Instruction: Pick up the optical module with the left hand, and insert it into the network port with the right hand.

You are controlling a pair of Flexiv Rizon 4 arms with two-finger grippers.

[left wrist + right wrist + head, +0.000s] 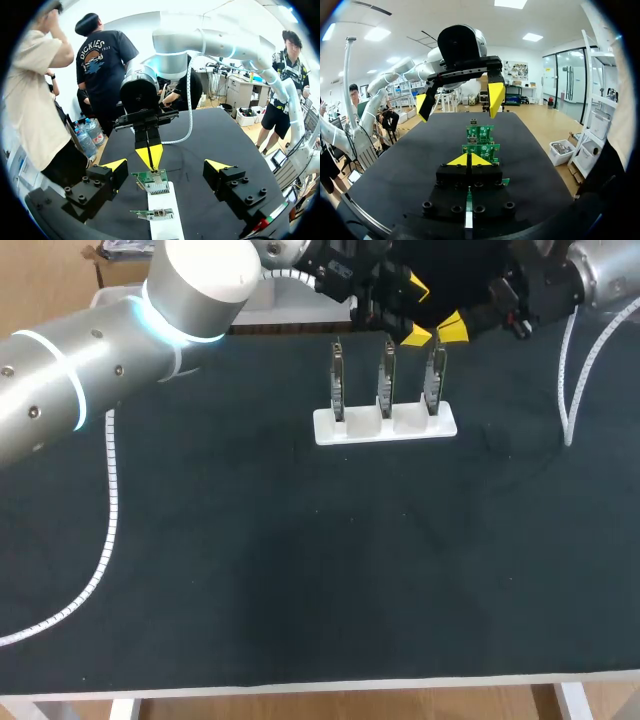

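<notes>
Network-port boards (386, 385), three green circuit cards with silvery ports at their top edges, stand upright in a row towards the far side of the table, right of centre. Which part is the optical module cannot be told from any view.

1. Black cloth-covered table (300, 570): carries the row.
2. Left silver arm (90, 380): enters from the near left and crosses to the far middle.
3. Right silver arm (600, 275): enters from the far right corner.
4. White slotted plastic rack (385, 425): lies flat, with one board per slot.
5. Left gripper (412, 310): hangs above the row. In its own wrist view the left gripper (166, 164) has its fingers spread wide, with the rack (165, 225) and the boards (152, 181) ahead between them (nothing held).
6. Right gripper (452, 328): positioned over the rightmost board. Its yellow tips are pressed together into a single point (150, 156) just at that board's top edge. Its own wrist view shows the same closed pair (469, 160), with the row of boards (481, 150) running away ahead and the left gripper (459, 101) raised beyond. Whether anything thin is pinched between the tips cannot be told.
</notes>
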